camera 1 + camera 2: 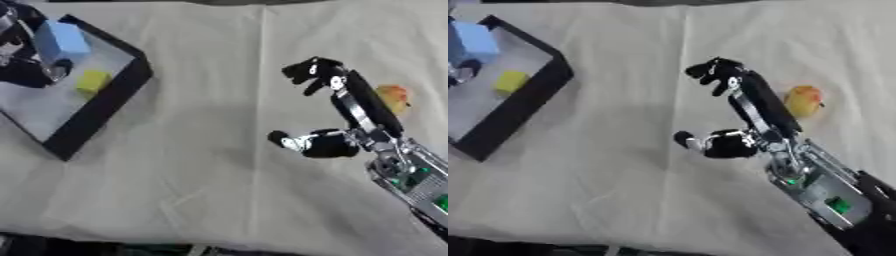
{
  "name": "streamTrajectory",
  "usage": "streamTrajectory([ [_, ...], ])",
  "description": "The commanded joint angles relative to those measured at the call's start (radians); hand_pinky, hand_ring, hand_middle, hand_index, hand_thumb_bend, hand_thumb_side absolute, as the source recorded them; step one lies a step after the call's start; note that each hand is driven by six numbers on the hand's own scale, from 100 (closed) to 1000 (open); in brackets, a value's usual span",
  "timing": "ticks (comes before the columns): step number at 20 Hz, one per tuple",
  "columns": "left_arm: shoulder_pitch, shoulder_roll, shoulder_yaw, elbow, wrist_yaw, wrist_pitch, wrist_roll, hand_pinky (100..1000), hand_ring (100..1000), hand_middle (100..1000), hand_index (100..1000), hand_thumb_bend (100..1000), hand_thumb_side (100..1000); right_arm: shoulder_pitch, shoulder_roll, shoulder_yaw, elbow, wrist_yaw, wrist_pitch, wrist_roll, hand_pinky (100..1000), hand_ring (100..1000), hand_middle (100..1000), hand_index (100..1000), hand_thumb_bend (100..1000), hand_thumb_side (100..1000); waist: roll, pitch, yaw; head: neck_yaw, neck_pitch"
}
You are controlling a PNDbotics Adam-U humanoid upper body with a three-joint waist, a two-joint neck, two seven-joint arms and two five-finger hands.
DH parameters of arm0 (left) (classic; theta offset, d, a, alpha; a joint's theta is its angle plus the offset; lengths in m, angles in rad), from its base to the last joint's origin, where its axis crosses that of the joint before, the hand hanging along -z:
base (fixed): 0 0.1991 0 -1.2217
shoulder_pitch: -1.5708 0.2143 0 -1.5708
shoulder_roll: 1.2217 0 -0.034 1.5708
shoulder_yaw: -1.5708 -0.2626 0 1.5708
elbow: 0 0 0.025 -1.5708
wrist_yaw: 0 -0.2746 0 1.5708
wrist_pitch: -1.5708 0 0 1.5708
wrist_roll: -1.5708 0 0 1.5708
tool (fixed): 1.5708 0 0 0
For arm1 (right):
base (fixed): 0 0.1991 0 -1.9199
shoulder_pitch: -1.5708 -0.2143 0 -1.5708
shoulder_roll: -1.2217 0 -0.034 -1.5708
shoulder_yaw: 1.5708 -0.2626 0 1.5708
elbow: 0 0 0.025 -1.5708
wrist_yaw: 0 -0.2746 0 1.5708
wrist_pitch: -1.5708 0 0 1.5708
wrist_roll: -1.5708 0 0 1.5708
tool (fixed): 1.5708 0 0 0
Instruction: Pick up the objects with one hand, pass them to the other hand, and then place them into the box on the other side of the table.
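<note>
A small orange-and-yellow object (pixel 803 100) lies on the cloth at the right. My right hand (pixel 756 102) hovers just left of it, open, fingers stretched toward the upper left and thumb out to the left, holding nothing. At the far left a black-rimmed box (pixel 105 100) holds a yellow block (pixel 92 81). My left hand (pixel 31 62) shows only in part at the upper left, above the box holding a blue block.
A cream cloth (pixel 201 165) covers the whole table, with creases running across it. The table's front edge and a dark floor show along the bottom.
</note>
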Motion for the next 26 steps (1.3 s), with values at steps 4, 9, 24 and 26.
streamTrajectory([
  [4, -0.019, 0.012, 0.028, 0.062, -0.017, -0.017, 0.005, 711, 591, 497, 540, 176, 100, -0.013, -0.014, -0.014, -0.016, 0.0, -0.005, -0.002, 589, 708, 687, 785, 664, 100, -0.017, -0.029, -0.005, 0.019, -0.014],
  [9, -0.024, 0.0, 0.024, 0.122, -0.037, -0.044, 0.012, 711, 600, 509, 551, 247, 100, -0.012, -0.015, -0.015, -0.016, -0.001, -0.009, -0.004, 590, 708, 685, 785, 661, 100, -0.019, -0.028, -0.009, 0.022, -0.012],
  [24, -0.031, -0.03, 0.009, 0.243, -0.181, -0.091, 0.028, 761, 740, 684, 790, 648, 456, -0.007, -0.013, -0.015, -0.016, 0.002, -0.021, -0.005, 592, 708, 682, 785, 652, 100, -0.023, -0.025, -0.016, 0.026, -0.008],
  [26, -0.032, -0.035, 0.017, 0.251, -0.191, -0.087, 0.029, 762, 739, 684, 794, 659, 502, -0.007, -0.012, -0.016, -0.016, 0.001, -0.022, -0.006, 591, 708, 681, 785, 651, 100, -0.023, -0.025, -0.016, 0.025, -0.008],
])
